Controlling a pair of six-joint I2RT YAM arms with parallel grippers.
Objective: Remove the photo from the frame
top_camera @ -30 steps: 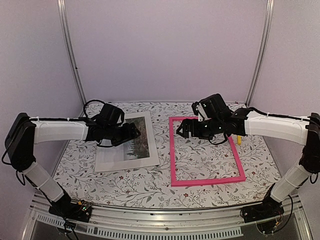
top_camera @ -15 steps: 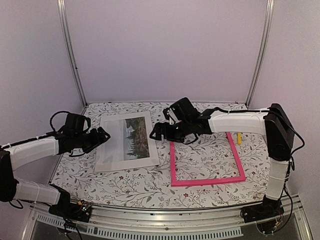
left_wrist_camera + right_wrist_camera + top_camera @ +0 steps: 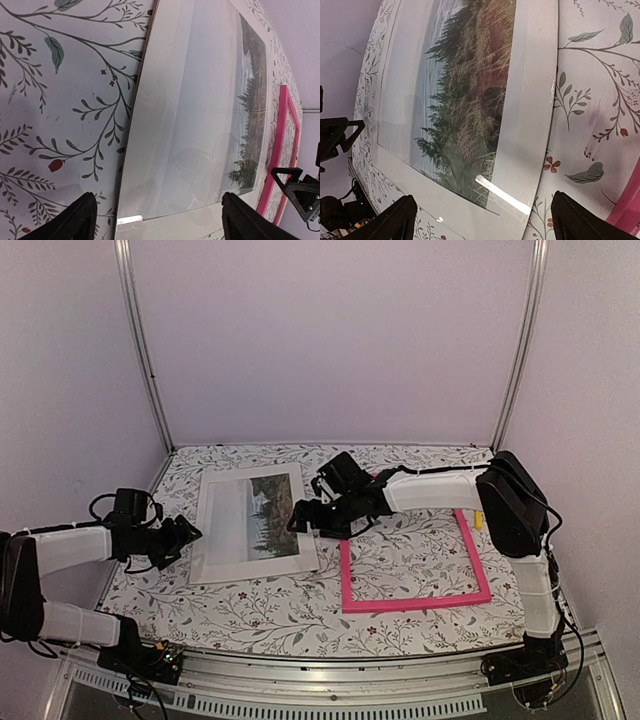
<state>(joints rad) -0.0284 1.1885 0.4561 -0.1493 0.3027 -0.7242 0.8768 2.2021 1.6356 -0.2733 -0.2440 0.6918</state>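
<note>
The photo (image 3: pixel 255 525) lay flat on the floral table (image 3: pixel 260 610), wholly outside the pink frame (image 3: pixel 415 602) and just left of it — done, I judged. The right gripper (image 3: pixel 297 521) hovered over its right edge, the left gripper (image 3: pixel 187 536) just off its left edge, both with fingers wide and holding nothing. My worry was a low fingertip snagging that thin sheet — creasing it or dragging it against the frame.

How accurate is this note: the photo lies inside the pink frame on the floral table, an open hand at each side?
One error: the photo lies outside the pink frame, to its left on the floral table, as the top external view shows. The left hand and right hand are open, one at each side.
</note>
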